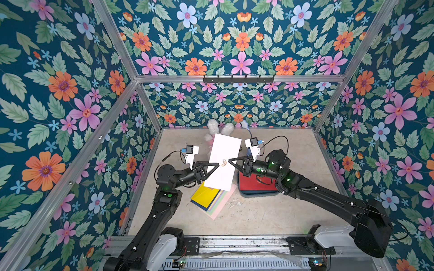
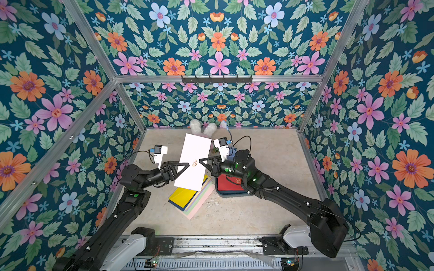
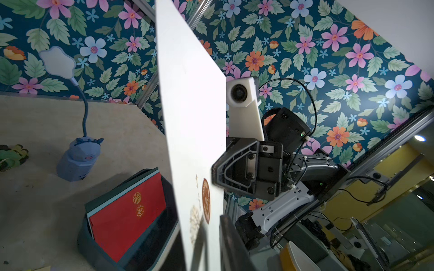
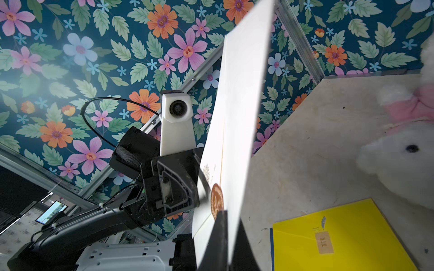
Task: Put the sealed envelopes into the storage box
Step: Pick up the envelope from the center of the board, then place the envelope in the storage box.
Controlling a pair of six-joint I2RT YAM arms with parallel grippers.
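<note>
A white sealed envelope (image 1: 223, 150) (image 2: 195, 150) with a round orange seal hangs in the air over the table. My left gripper (image 1: 217, 165) (image 3: 212, 237) is closing on its left long edge. Shut on the opposite edge near the seal is my right gripper (image 1: 230, 161) (image 4: 231, 234). The storage box (image 1: 258, 194) (image 3: 150, 246), a dark teal tub, lies under the right arm with a red envelope (image 1: 256, 185) (image 3: 126, 215) inside. A fanned pile of envelopes with a yellow one (image 1: 204, 196) (image 4: 340, 239) on top lies on the table below the lifted envelope.
A white plush bunny (image 1: 218, 127) with a pink bow sits at the back wall. Beside it stands a blue toy lamp (image 3: 77, 159). A small green toy (image 3: 9, 154) lies further off. A black hook rail (image 1: 238, 78) hangs on the back wall.
</note>
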